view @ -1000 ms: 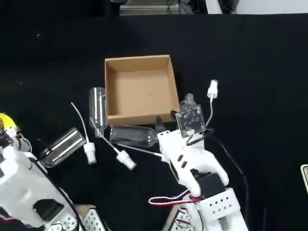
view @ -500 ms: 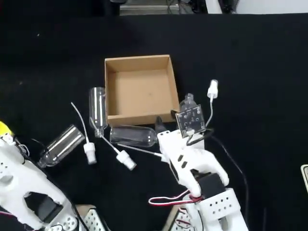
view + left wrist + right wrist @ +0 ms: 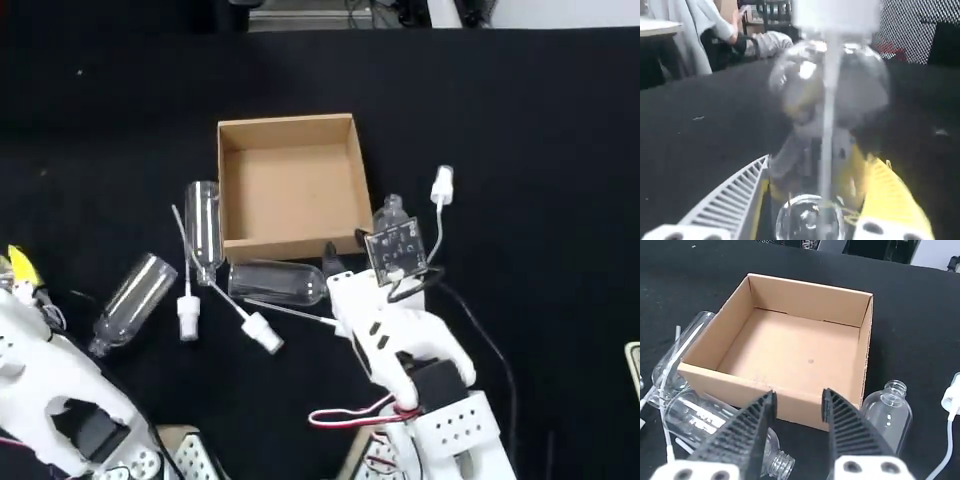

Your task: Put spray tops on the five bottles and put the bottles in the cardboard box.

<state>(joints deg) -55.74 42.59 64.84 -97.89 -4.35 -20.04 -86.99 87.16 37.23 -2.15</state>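
Drawn back along the tabletop's left edge, the left end effector [image 3: 18,272] sits spread; the bottle [image 3: 132,300] beside it has swung steeper. The right end effector [image 3: 797,401] hangs spread by the box [image 3: 285,120]. Best feed the tube of a top [image 3: 187,318] squarely into the neck.

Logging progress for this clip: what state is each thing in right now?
cardboard box: open, empty.
bottle left of box: lying, uncapped.
bottle in front of box: lying, uncapped.
bottle near left arm: lying, uncapped.
bottle right of box: uncapped.
left spray top: loose.
middle spray top: loose.
right spray top: loose.
right pincer: open, empty.
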